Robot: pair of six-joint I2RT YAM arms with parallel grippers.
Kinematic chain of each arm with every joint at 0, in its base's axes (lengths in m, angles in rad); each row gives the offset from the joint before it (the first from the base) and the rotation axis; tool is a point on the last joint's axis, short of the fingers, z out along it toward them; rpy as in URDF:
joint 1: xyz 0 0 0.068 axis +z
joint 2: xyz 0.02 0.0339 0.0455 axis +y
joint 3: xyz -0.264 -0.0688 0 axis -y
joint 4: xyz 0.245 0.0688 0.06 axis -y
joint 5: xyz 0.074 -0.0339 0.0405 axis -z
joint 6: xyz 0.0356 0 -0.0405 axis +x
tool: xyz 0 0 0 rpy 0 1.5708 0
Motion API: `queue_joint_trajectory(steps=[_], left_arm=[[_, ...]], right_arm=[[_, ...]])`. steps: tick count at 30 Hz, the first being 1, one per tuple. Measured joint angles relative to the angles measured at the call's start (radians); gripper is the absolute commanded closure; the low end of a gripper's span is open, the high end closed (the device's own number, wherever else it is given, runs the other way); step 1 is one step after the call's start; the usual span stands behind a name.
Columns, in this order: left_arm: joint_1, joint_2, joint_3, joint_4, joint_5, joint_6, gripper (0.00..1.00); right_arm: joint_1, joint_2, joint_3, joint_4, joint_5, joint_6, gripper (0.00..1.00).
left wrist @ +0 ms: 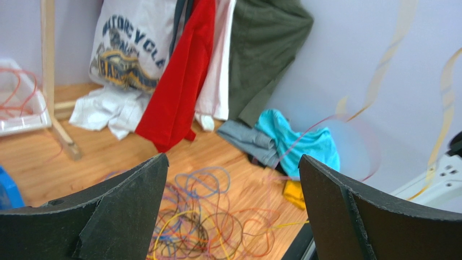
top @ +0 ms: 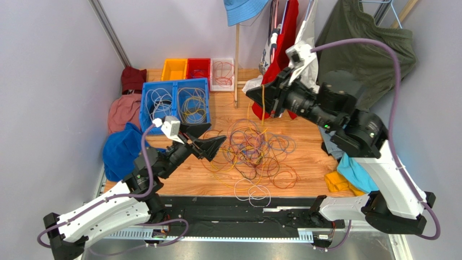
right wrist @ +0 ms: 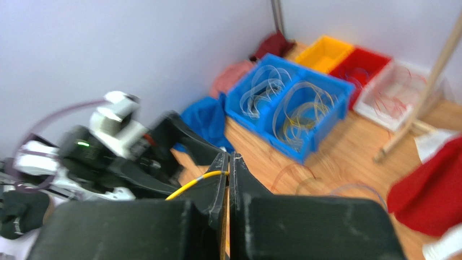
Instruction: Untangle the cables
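The cables [top: 255,151] lie as a loose tangle of orange, yellow, purple, brown and white loops on the wooden table; they also show in the left wrist view as the cables [left wrist: 200,219] below the fingers. My left gripper [top: 209,138] hovers just left of the pile, open and holding nothing, and its jaws stand wide. My right gripper [top: 256,95] is raised behind the pile. The right gripper [right wrist: 228,162] is shut on a yellow cable [right wrist: 195,183], and that strand [top: 263,111] hangs down into the tangle.
A blue double bin [top: 174,103] with coiled cables stands at the back left, with yellow [top: 174,69], red [top: 198,67] and white [top: 223,73] bins behind it. A wooden pole [top: 237,65] and hanging clothes [top: 282,49] crowd the back. Cloth heaps lie left [top: 120,151] and right [top: 355,173].
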Motion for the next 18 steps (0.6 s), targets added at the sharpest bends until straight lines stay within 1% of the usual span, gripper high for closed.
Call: queue_joint_trajectory(steps=[3, 7, 9, 12, 16, 18], left_arm=[[0.000, 0.019, -0.018, -0.024, -0.033, -0.004, 0.01], [-0.001, -0.022, -0.034, -0.111, -0.153, -0.014, 0.01], [-0.001, -0.063, -0.046, -0.135, -0.211, -0.019, 0.01], [-0.001, -0.127, -0.088, -0.143, -0.255, -0.024, 0.01], [-0.001, -0.211, -0.164, -0.113, -0.256, -0.024, 0.01], [-0.001, -0.226, -0.200, -0.064, -0.230, -0.019, 0.01]], right_arm=[[0.000, -0.016, 0.064, 0.052, -0.046, 0.000, 1.00], [0.000, -0.081, 0.102, 0.135, -0.064, -0.006, 1.00], [0.000, -0.114, 0.087, 0.151, -0.063, -0.010, 1.00], [0.000, -0.137, 0.037, 0.190, -0.063, -0.011, 1.00], [0.000, -0.159, -0.105, 0.239, -0.065, -0.003, 1.00], [0.000, -0.111, -0.085, 0.212, -0.075, 0.002, 1.00]])
